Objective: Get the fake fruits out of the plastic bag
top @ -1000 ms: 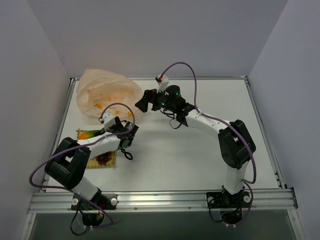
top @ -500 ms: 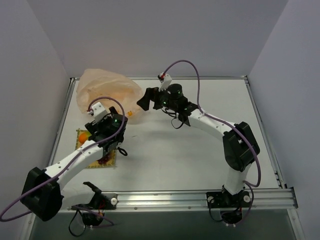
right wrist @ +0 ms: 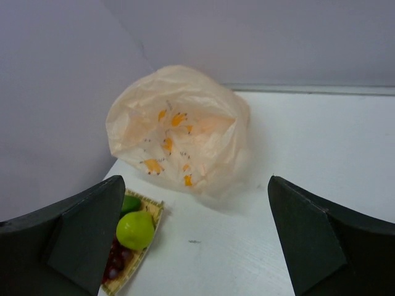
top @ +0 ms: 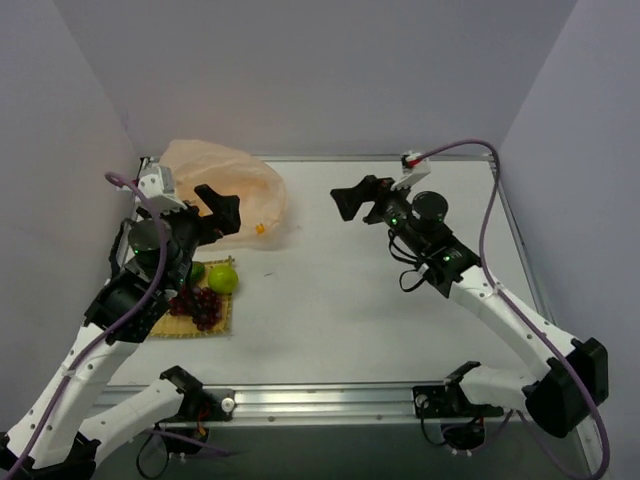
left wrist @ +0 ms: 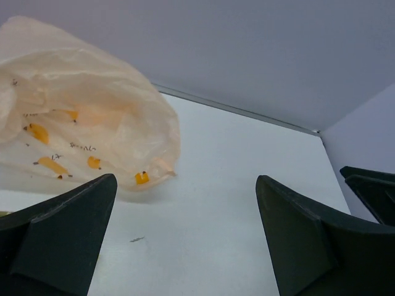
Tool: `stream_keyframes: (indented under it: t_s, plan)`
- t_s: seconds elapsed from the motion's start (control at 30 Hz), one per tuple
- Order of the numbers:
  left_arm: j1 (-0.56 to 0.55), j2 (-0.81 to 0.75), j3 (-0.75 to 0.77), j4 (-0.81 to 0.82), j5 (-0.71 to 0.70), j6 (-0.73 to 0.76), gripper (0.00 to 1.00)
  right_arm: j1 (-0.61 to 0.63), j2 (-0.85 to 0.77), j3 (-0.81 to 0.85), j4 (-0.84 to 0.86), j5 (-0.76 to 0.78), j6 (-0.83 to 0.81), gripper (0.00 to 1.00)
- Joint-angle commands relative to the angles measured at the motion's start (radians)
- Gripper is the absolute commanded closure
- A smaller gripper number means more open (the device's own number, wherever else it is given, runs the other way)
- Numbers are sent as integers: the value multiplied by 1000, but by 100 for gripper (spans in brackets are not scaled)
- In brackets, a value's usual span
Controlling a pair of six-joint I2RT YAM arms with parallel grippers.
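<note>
Nothing legible shows in any view: no words, numbers or brand. The bag bears only small orange marks with tiny dark flecks beside them, too small to read as letters.

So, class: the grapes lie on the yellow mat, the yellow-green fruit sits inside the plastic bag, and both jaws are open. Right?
No. The yellow-green fruit is out of the plastic bag, lying on the yellow mat beside the grapes, as the top external view shows. The rest holds.
</note>
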Motion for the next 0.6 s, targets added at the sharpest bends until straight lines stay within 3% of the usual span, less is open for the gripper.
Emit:
stream_keyframes:
  t_s: [0.0,0.17,0.23,0.43,0.57]
  plan:
    - [9,-50,62,-158,173,118,6,-22,-182,-104,-11,183,18,4]
    - [11,-126,60,-233,190,194,6,-34,-445,-260,-109,410,31,0]
    - [9,-187,26,-214,192,214,6,-36,-519,-333,-137,425,45,0]
    - [11,-290,-89,-143,180,287,6,-36,-500,-386,-195,456,50,0]
    - [11,-261,-106,-131,200,332,6,-37,-424,-274,-195,490,-5,0]
